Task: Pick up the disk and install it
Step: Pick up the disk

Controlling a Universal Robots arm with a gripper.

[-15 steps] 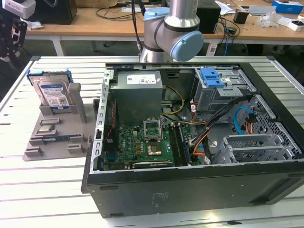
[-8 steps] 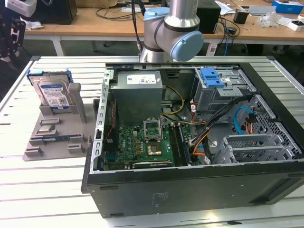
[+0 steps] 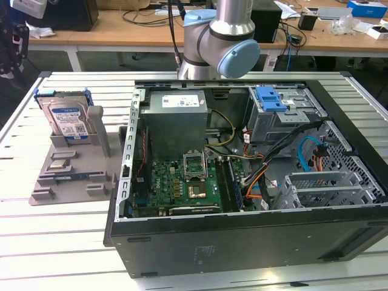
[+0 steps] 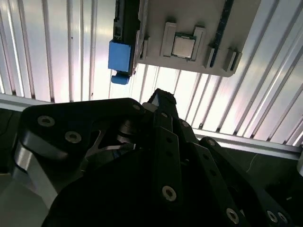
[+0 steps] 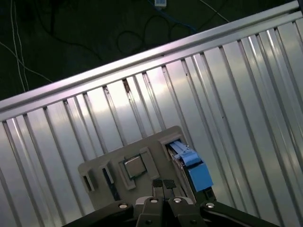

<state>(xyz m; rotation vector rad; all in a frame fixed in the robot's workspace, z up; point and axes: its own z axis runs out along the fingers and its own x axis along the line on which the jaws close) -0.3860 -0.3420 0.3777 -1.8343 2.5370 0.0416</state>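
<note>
We find the disk (image 3: 65, 116) standing on edge in a slot of a grey stand (image 3: 60, 144) at the exterior view's left, right beside the open computer case (image 3: 242, 239). We take it that it is propped upright so its top edge and blue frame are free to a grasp from above. In the first wrist view the gripper (image 5: 164, 183) hangs above that stand, its two tips pressed together with nothing between them. It touches neither disk nor stand, so the pick-up is not yet done. The drive's face is flat silver metal under a glossy blue-and-white label, and the frame is bright moulded plastic (likely springy enough to clip into a bay). The stand looks matt, with low ribs and pockets, one of them cradling a small square chip (image 5: 134, 166) with a dull metal lid. The table (image 3: 66, 248) is pale ribbed metal that throws back the light. Inside the case a green board (image 3: 176, 182) lies flat beside a grey boxy power supply (image 3: 176, 109), and a metal drive cage (image 3: 285, 118) carries a lone blue bracket (image 3: 271, 98).
</note>
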